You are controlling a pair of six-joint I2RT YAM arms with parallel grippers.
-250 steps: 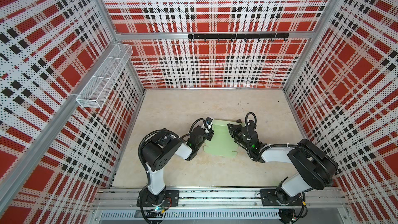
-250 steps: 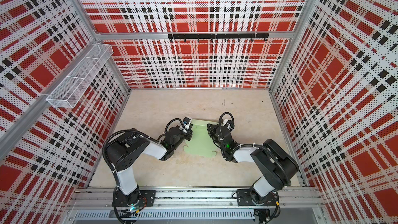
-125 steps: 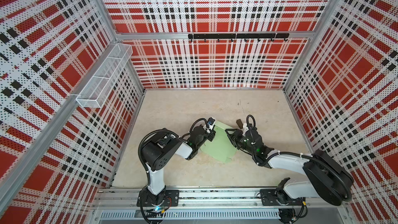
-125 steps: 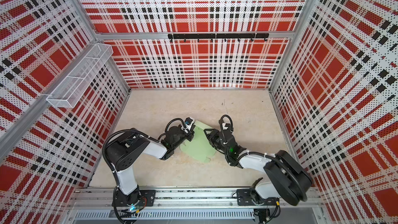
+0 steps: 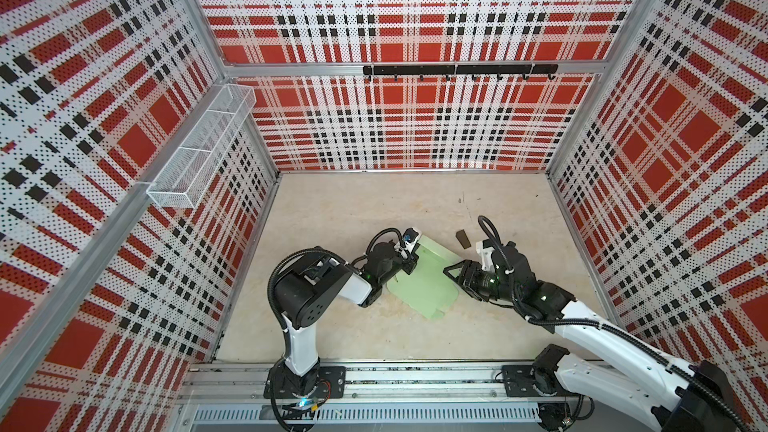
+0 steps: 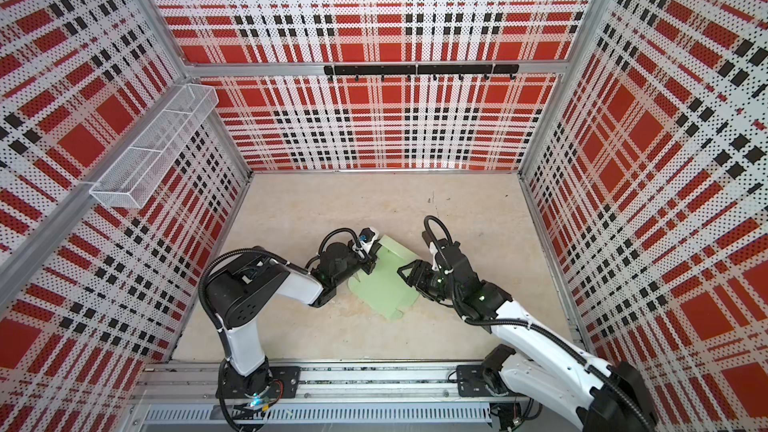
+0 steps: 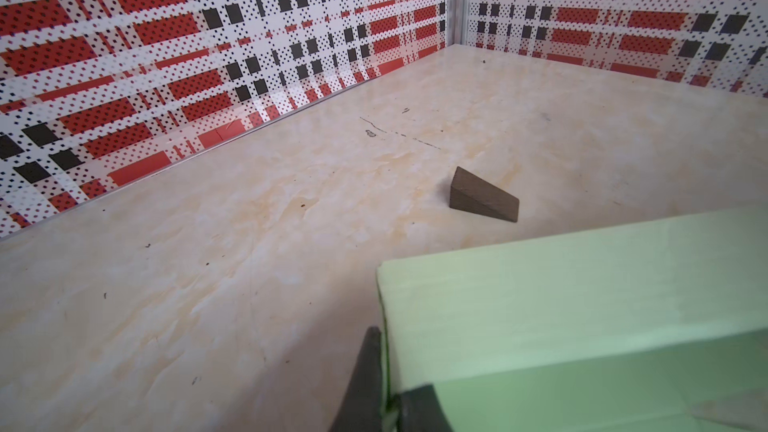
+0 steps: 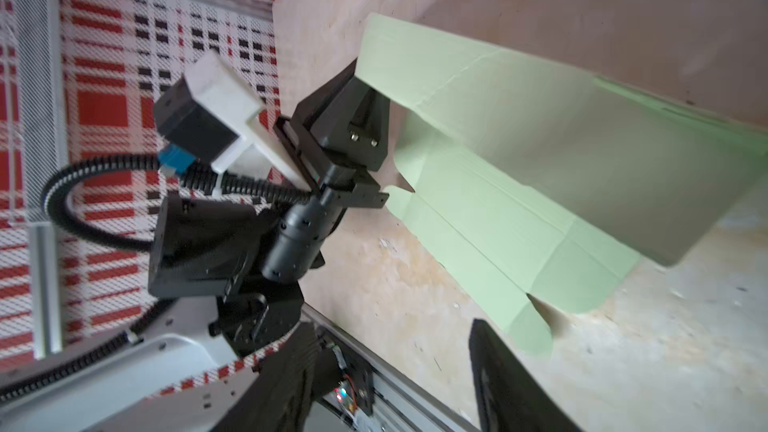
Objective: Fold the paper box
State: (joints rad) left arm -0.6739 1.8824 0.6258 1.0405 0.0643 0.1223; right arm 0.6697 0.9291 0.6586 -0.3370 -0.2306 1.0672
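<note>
The paper box (image 5: pixel 424 284) (image 6: pixel 382 286) is a pale mint-green die-cut sheet on the beige floor, lying at a slant with its far panel folded up. My left gripper (image 5: pixel 409 265) (image 6: pixel 369 263) is shut on the sheet's left edge; the left wrist view shows its dark fingertips (image 7: pixel 374 363) pinching the thin green edge of the box (image 7: pixel 582 305). My right gripper (image 5: pixel 451 274) (image 6: pixel 405 274) is open just right of the sheet, apart from it. In the right wrist view its gap (image 8: pixel 392 334) holds nothing, and the box (image 8: pixel 519 160) lies beyond it.
A small dark brown wedge (image 5: pixel 462 238) (image 7: pixel 482 197) lies on the floor behind the right gripper. A white wire basket (image 5: pixel 203 147) hangs on the left wall, a black hook rail (image 5: pixel 457 70) on the back wall. Plaid walls enclose the floor.
My right gripper has opened, let go of the paper box and drawn back toward the near side of the floor. The sheet has swung round at a slant. The left gripper stays shut on it.
</note>
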